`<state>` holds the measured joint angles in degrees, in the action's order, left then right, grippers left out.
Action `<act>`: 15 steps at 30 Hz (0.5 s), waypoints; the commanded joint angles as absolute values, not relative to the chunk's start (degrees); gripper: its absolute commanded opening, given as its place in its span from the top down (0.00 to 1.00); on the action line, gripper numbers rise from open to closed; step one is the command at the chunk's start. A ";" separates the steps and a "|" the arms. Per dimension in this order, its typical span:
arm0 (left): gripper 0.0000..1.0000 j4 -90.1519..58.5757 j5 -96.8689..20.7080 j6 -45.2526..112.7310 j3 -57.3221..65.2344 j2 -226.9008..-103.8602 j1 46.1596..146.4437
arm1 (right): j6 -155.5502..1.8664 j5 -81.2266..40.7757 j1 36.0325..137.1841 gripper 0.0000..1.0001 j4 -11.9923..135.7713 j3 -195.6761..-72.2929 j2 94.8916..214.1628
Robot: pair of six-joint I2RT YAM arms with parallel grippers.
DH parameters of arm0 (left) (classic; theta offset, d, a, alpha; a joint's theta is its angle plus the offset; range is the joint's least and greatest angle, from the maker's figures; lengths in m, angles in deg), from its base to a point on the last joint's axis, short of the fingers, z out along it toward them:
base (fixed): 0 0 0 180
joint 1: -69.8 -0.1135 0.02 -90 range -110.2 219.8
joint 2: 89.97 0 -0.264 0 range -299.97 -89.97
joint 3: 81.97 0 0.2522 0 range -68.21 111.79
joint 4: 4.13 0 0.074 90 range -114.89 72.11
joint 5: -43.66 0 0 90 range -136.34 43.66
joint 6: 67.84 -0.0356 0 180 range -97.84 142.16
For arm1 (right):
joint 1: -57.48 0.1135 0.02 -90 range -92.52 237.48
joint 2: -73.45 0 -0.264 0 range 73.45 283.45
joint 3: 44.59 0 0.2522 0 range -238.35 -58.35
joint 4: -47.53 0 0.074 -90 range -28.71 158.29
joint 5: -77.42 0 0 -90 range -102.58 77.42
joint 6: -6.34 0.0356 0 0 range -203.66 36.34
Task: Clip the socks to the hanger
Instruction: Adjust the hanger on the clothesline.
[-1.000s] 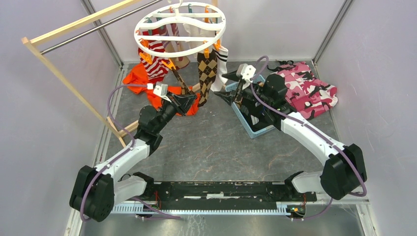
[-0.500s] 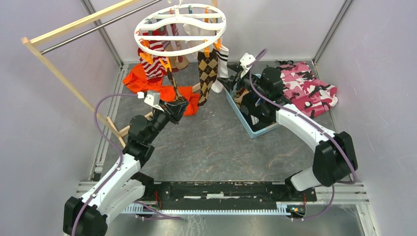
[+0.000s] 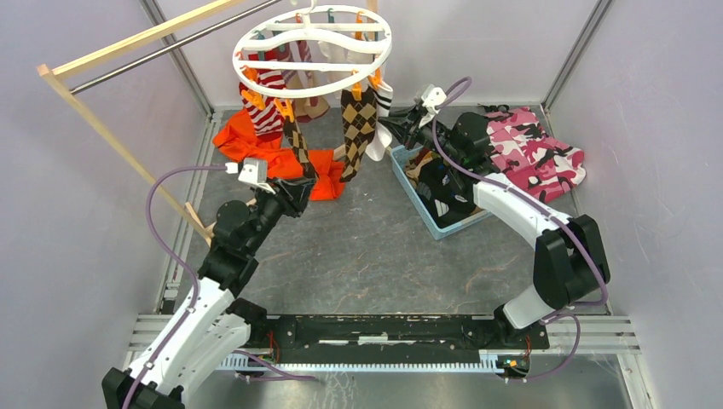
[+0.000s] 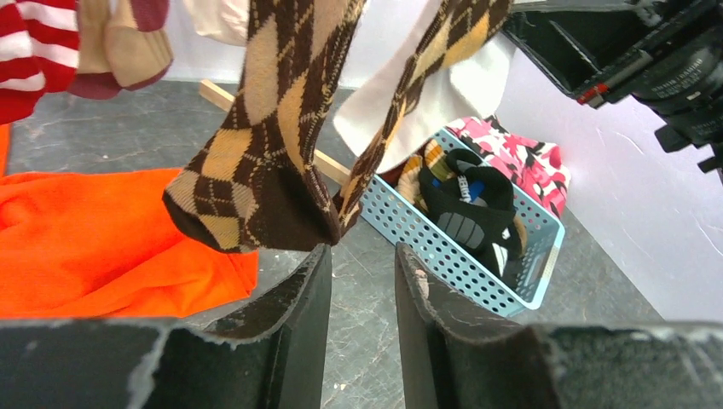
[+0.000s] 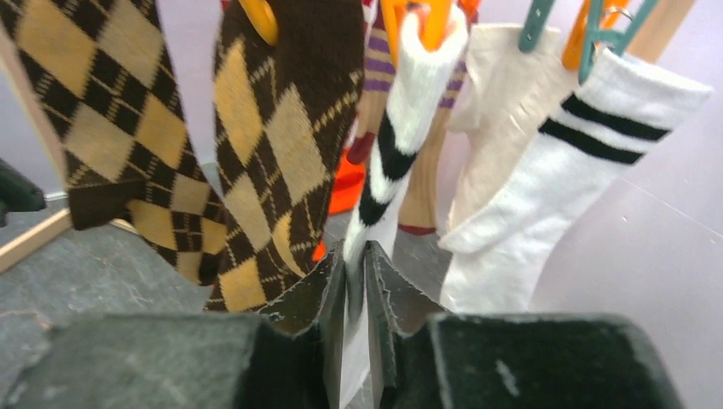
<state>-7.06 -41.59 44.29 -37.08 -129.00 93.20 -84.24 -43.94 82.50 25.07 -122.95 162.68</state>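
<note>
The white round hanger (image 3: pixel 312 47) hangs at the back with several socks clipped to it. My right gripper (image 5: pixel 355 256) is shut on the lower part of a white sock with black stripes (image 5: pixel 388 162), which an orange clip (image 5: pixel 430 24) holds at the top. A second white striped sock (image 5: pixel 546 179) hangs to its right. Two brown argyle socks (image 5: pixel 281 145) hang to its left. My left gripper (image 4: pixel 362 256) is open and holds nothing, with its left fingertip just under the toe of an argyle sock (image 4: pixel 256 187). A red-and-white striped sock (image 3: pixel 266 115) hangs at the left.
A light blue basket (image 3: pixel 443 223) with dark socks sits under my right arm. The orange garment (image 3: pixel 256 149) lies below the hanger, the pink camouflage cloth (image 3: pixel 533 153) at back right. A wooden rack with a metal bar (image 3: pixel 111 141) slants along the left side.
My left gripper has opened, let go of the argyle sock and drawn back toward the near left. My right gripper has moved up to the white striped sock and closed on it.
</note>
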 commanded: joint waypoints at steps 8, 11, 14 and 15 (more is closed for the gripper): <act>0.57 -14.84 -49.58 42.19 -31.43 -125.57 93.36 | -76.63 -50.81 86.53 0.86 13.31 -118.97 161.00; 0.57 -16.87 -50.55 41.62 -30.47 -124.86 93.36 | -76.14 -49.50 88.01 0.86 13.31 -118.78 161.03; 0.56 -17.61 -51.51 41.13 -30.04 -123.57 93.37 | -75.72 -48.14 89.21 0.86 13.18 -119.40 161.32; 0.56 -18.65 -52.00 40.99 -29.92 -122.92 93.37 | -75.68 -47.74 89.38 0.87 13.01 -119.44 161.41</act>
<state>-16.46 -49.17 43.68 -32.84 -125.02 93.20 -77.26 -48.51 88.38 17.22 -118.97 162.66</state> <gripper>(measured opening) 0.435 0.135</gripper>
